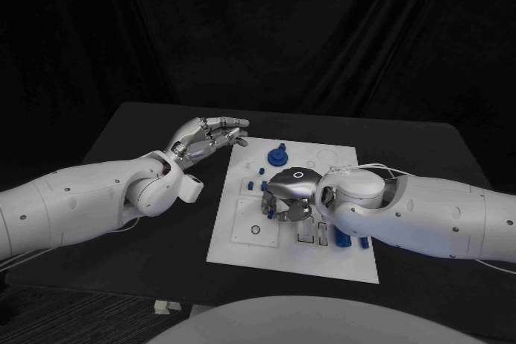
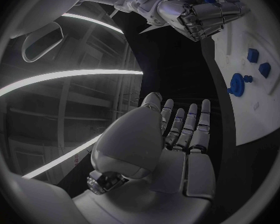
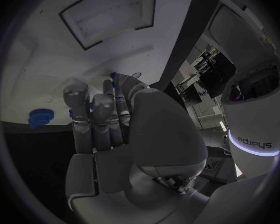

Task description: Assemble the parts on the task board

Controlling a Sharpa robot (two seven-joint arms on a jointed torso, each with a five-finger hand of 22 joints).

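The white task board (image 1: 242,247) lies in the middle of the black table. My right hand (image 1: 288,196) hovers over its centre with the fingers curled down. A small blue part (image 3: 114,76) shows between the thumb tip and a finger, and again inside the curled fingers (image 2: 209,0). A round blue part (image 1: 277,157) stands near the board's far edge, with small blue pieces (image 1: 256,185) just in front of it. More blue pieces (image 1: 342,239) stand at the board's right, beside my right forearm. My left hand (image 1: 211,138) floats off the board's far left corner, its fingers (image 2: 189,127) straight and holding nothing.
A raised square plate (image 1: 256,223) with a ring hole sits on the board's left half. My right forearm (image 1: 430,213) covers the board's right edge. Bare black table (image 1: 161,247) lies left of the board and in front of it.
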